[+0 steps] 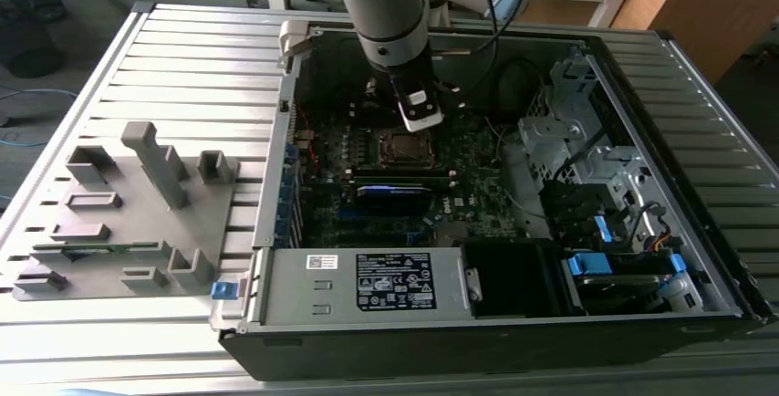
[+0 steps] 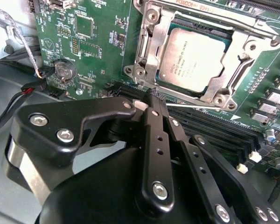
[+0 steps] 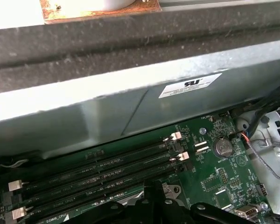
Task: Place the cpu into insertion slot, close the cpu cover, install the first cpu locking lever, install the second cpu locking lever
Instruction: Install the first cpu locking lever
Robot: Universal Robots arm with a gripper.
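The cpu lies flat in the insertion slot, its silver-grey top facing up; in the exterior view the cpu sits mid-board. The cpu cover, a silver frame, lies down around the chip's edges. A thin metal lever runs along the socket's far side, and a thin bright rod lies along the side nearest me. My gripper is shut with nothing between its fingers, its tip just off the socket's corner above the memory slots. In the exterior view the gripper hangs right above the socket.
The green motherboard sits inside an open computer case. Long black memory slots run beside the socket, close to the case wall. Cables and drive bays crowd one side. A grey parts fixture stands at the exterior view's left.
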